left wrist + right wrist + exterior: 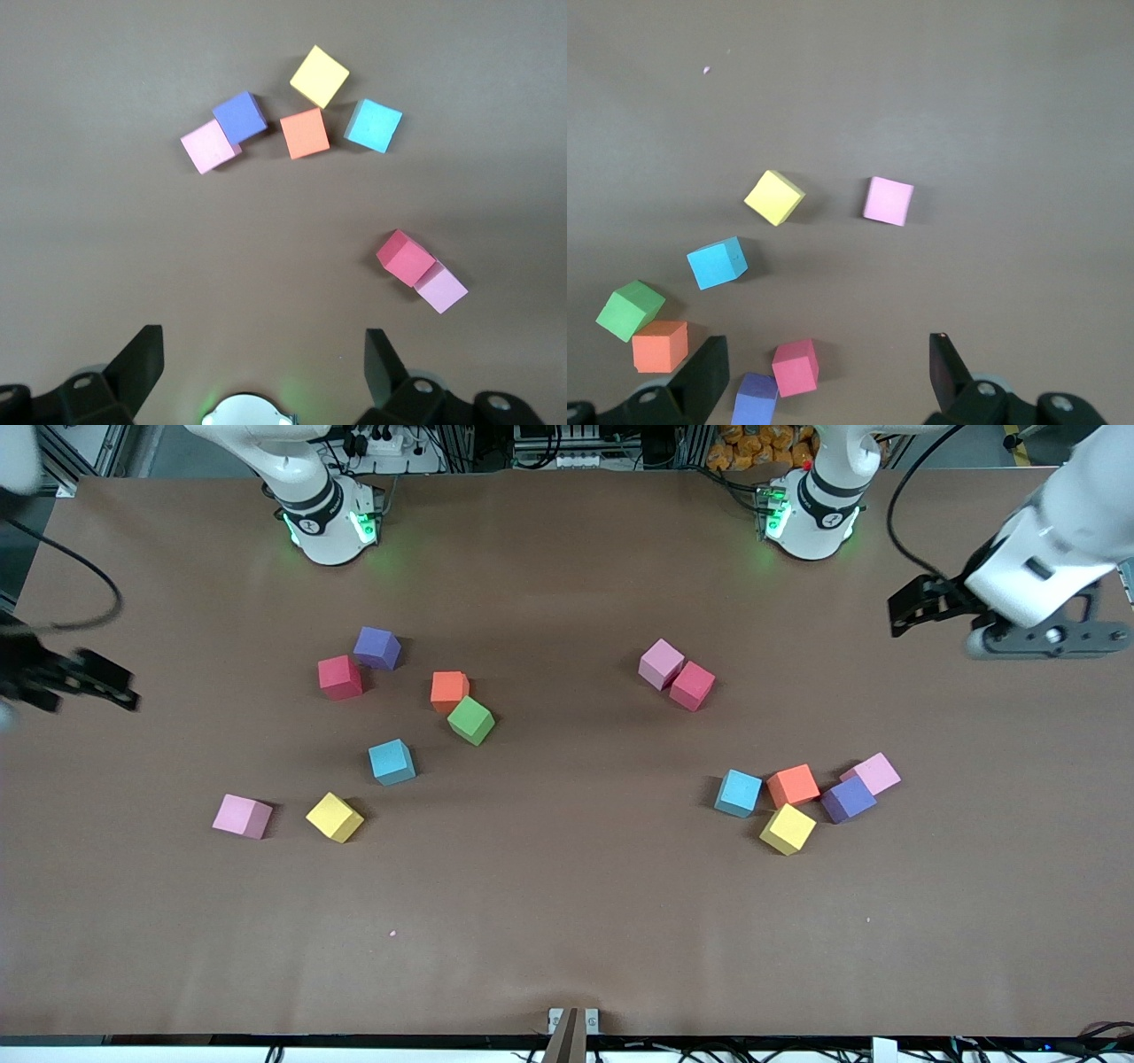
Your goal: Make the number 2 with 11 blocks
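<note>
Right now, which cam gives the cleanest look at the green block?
The front view: the green block shows whole, touching the orange block and farther from the camera than the blue block. The right wrist view also shows it, but near the frame's edge. The left wrist view does not show it at all.

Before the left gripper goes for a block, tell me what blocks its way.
Nothing visible does. The left gripper hangs open over bare table at its own end, and the nearest pink block, touching a purple cube, lies uncovered.
</note>
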### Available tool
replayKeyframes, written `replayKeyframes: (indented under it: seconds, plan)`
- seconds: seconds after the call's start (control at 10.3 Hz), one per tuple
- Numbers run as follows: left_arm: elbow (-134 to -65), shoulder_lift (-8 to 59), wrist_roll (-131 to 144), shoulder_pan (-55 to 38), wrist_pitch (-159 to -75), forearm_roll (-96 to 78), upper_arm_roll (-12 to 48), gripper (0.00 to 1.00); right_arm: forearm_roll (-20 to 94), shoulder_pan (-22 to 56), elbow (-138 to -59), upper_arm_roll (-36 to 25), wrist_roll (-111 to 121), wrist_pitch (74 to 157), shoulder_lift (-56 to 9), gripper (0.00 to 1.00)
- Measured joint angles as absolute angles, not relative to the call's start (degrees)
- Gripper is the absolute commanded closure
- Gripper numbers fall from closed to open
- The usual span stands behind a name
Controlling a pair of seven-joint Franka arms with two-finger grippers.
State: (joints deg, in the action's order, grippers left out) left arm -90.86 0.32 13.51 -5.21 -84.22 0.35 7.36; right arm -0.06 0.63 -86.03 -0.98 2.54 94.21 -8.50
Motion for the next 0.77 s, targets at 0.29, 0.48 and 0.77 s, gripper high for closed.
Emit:
replayKeyframes:
  seconds: [0.29,0.48,0.77]
  plan:
    - [-98.27,0.81,27.28,-7.66,-90.65,0.29,10.58,0.00,2.64,3.60,-86.56,-0.89,3.60,97.74,-17.80,0.00]
    - [-102.22,0.81,31.68,-7.95,-94.00,0.29,11.75,0.00,3.61,5.58,-87.12,-0.85,4.76,100.34,-21.93,0.00]
    - [-108.40,0.97,32.72,-7.92,-101.17,0.29,11.68,0.00,3.74,11.23,-94.10,-0.84,2.49,107.69,-23.50,0.00]
